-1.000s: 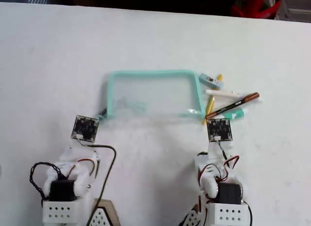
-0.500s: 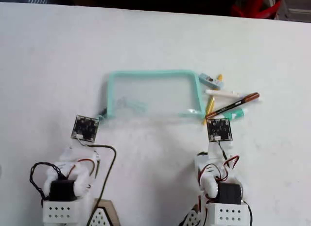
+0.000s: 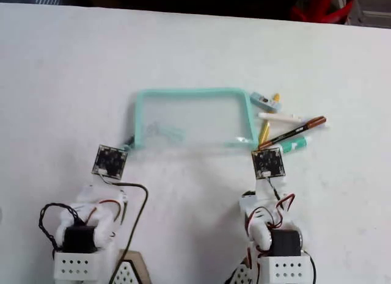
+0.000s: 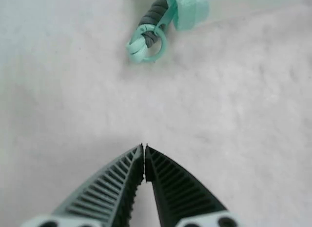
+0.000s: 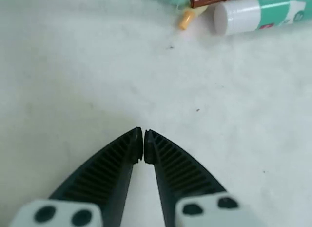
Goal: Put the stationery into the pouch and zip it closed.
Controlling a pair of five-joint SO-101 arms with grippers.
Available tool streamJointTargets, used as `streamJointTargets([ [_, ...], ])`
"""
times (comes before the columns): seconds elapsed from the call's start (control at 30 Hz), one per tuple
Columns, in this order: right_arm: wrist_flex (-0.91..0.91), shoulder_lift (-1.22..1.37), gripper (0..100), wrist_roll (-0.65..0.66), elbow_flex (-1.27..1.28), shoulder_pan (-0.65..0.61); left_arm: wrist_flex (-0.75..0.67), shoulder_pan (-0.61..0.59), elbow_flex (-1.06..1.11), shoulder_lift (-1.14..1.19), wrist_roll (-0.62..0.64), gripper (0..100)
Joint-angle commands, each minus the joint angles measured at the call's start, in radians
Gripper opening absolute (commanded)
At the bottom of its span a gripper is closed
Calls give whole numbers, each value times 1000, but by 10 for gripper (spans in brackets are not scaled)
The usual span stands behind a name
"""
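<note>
left gripper (image 4: pixel 145 150), tips pressed together and holding nothing, hangs over the table (image 3: pixel 61 82). in the high view the pouch (image 3: pixel 189 116) lies at its 1 o'clock, zip pull (image 4: pixel 146 44) nearest. right gripper (image 5: pixel 143 134), likewise closed and empty, has the pens (image 3: pixel 293 130) at 1 o'clock, beside the pouch's right end.

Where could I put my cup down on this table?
The table is bare beyond the pouch, to its left, and between the left arm and right arm. It is crowded at the pouch's right end, where the stationery piles up.
</note>
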Motion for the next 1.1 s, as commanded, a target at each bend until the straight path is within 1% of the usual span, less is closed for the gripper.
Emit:
streamJointTargets([
  [0.0,7,-4,21,-8,8,-48,-35,5,-3,-5,-15,27],
  [0.07,7,-4,21,-5,8,-67,-63,-12,-3,-7,-15,27],
  [0.2,7,-4,21,-5,8,-64,-144,-130,-11,-7,-25,28],
  [0.27,7,-4,22,-5,8,-45,-212,-206,-11,-7,-109,44],
  [0.33,7,-4,22,-5,8,4,-292,-271,-5,-7,-230,102],
  [0.37,5,-5,22,-5,8,27,-298,-285,-5,-2,-255,137],
  [0.43,-10,-5,22,-5,8,59,-252,-259,-5,-5,-199,207],
  [0.5,-47,-5,22,-3,8,71,-184,-193,-12,-7,-144,296],
  [0.57,-45,-1,22,-3,8,73,-138,-147,-60,-7,-130,374],
  [0.6,-25,1,22,-3,8,73,-126,-145,-107,-7,-106,388],
  [0.63,4,1,21,-3,8,70,-114,-139,-163,-7,-54,384],
  [0.67,12,-5,20,-3,8,68,-112,-137,-209,-7,26,370],
  [0.73,8,-5,21,-3,8,71,-110,-133,-287,-7,199,325],
  [0.77,8,-5,21,-3,8,71,-110,-111,-310,-7,258,298],
  [0.8,8,-5,21,-3,8,71,-117,-81,-316,-5,278,277],
  [0.87,8,-5,21,-3,8,70,-137,8,-305,-2,279,256],
  [0.93,7,-5,21,-3,8,73,-192,77,-284,-2,311,276],
  [0.97,5,-5,21,-3,8,73,-226,85,-281,-2,347,303],
  [1.07,5,-5,21,-3,8,73,-313,127,-293,-1,506,389],
])
